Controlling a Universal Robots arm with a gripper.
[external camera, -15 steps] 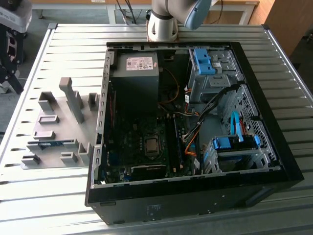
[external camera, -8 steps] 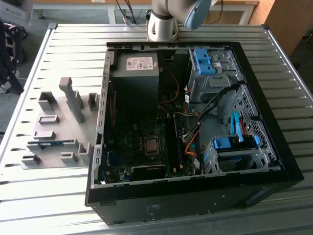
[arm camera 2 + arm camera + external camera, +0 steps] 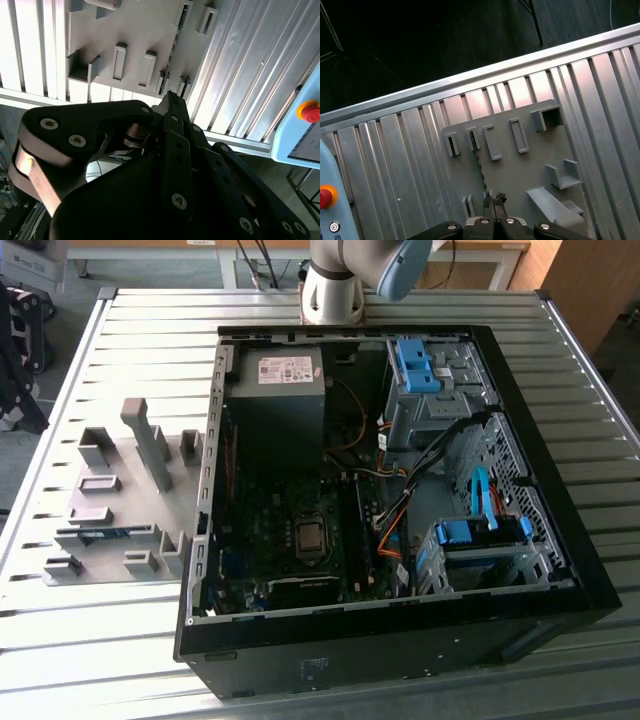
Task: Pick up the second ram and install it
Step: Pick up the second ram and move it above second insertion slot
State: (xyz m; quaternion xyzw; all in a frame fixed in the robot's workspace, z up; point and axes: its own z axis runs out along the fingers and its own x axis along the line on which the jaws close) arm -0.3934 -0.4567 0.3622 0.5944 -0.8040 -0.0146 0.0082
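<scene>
The second ram (image 3: 105, 533) is a thin blue-green stick standing on edge in a slot of the grey fixture plate (image 3: 120, 490), on the exterior view's left. In both wrist views it shows as a narrow dark strip (image 3: 480, 165) (image 3: 176, 37) between small grey blocks. My gripper (image 3: 493, 198) (image 3: 172, 100) hangs well above the plate, its tips over the near end of the stick. The fingertips are pressed together with nothing between them.
An open black computer case (image 3: 560, 490) lies to the right of the plate, with the motherboard (image 3: 300, 530) and its memory slots (image 3: 355, 530) exposed. Tall grey fixture blocks (image 3: 150, 440) stand on the plate. A light-blue box with a red button (image 3: 310, 111) sits beyond the slatted table (image 3: 130, 360).
</scene>
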